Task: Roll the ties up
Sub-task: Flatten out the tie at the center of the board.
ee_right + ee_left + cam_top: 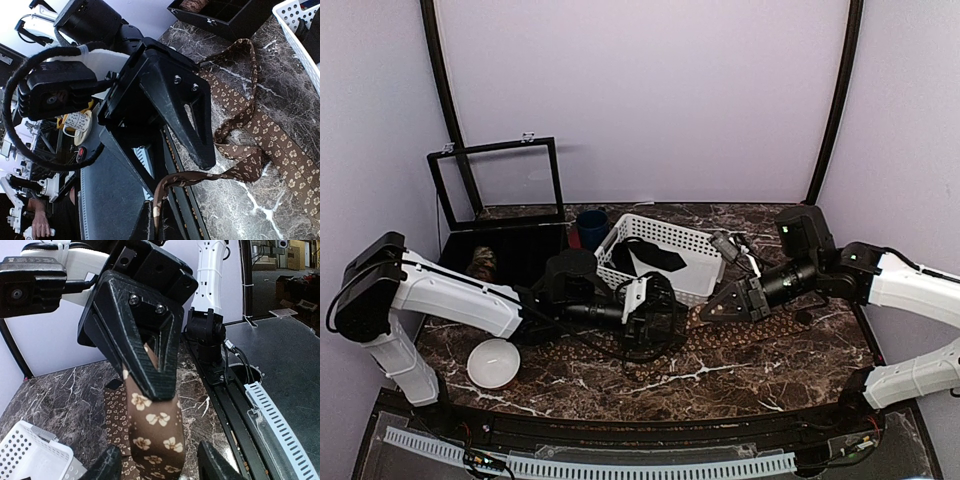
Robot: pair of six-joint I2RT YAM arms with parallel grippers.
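Hardly begun on this tie (272,137): stretched unrolled over the worktop (235,205), pinched in the closed right hand (155,220), left hand (160,465) parted around it (one coil (483,263) apparently boxed already). Rolling all left.

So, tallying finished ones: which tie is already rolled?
The coil in the black case; the other brown tie trails unrolled across the table, pinched by the right end effector.

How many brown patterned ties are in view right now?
2. An unrolled tie lies across the table; a rolled tie sits in the black box. Dark cloth in the white basket may hide more.
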